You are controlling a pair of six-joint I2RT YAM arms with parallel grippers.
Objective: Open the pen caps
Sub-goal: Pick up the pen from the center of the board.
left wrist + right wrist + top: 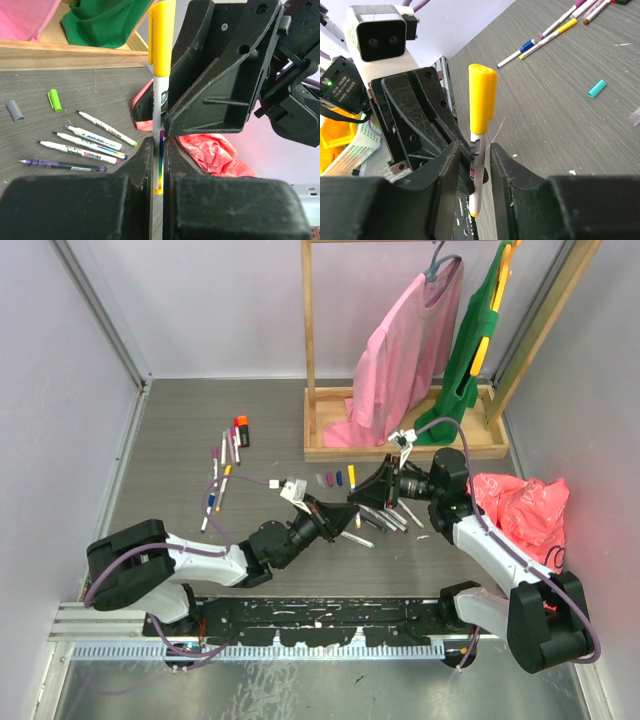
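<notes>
My left gripper is shut on the white barrel of a pen with a rainbow stripe, held above the table. Its yellow pen cap is on the pen and sticks out past the fingers. My right gripper meets the left one tip to tip. Its jaws stand either side of the same barrel with a small gap on each side. Loose pen caps lie in a row behind the grippers. Uncapped pens lie under the right gripper.
More pens and an orange-and-black marker lie at the left. A wooden rack with pink and green garments stands at the back. A red-pink bag lies right. Green, grey and teal caps lie loose.
</notes>
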